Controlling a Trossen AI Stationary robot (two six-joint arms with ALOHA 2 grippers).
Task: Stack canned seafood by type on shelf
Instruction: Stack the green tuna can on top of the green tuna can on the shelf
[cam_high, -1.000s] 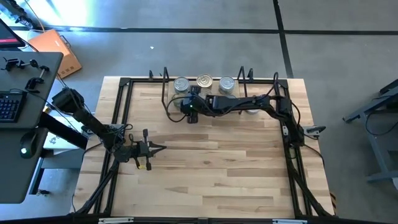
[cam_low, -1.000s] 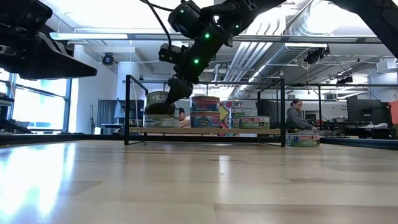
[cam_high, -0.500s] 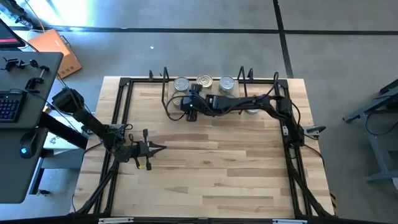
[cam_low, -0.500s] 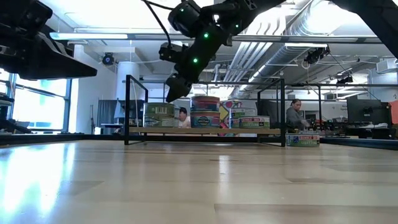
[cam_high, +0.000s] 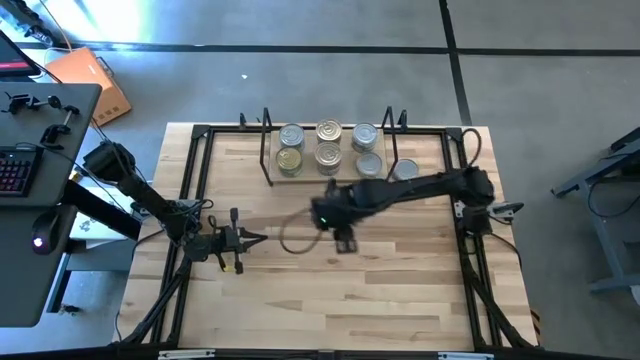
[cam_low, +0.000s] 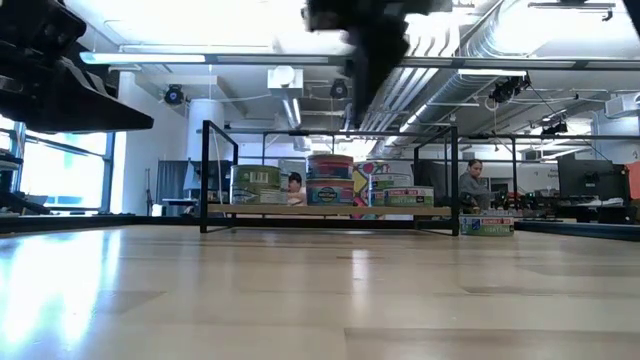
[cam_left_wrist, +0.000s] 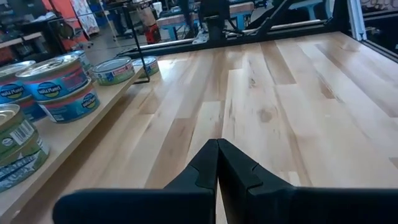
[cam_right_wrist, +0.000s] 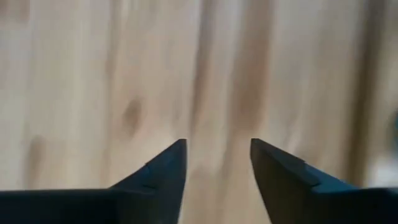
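Because nothing sits between its fingers, count the right gripper (cam_high: 345, 240) as released: tips parted over bare table (cam_high: 380, 290), about mid-board, well apart from every tin. Roughly level with it, toward the left side, find the left gripper (cam_high: 258, 238) clenched on nothing, tips pressed together, parked low over the wood and pointing inward.

Farther back, along the far edge, reach the shelf (cam_high: 310, 178), already carrying six stacks or single tins (cam_high: 327, 155) in two rows of three abreast, gold-toned tops mixed with silver-grey ones. From the low view, read at least the middle and left positions as stacked two high.

Just outside the shelf's right uprights, on the table itself, note one loose tin (cam_high: 404, 170) with a silver-grey top. Judge this the likely next pick. From the right gripper, look for it toward the far edge and off to the right, near that arm's own base; from the left gripper, across the whole shelf width. So favour the right arm as clearly nearer. Being round and squat, offers no long axis to line up with, so expect any approach angle to serve, provided the fingers clear the black upright beside it.
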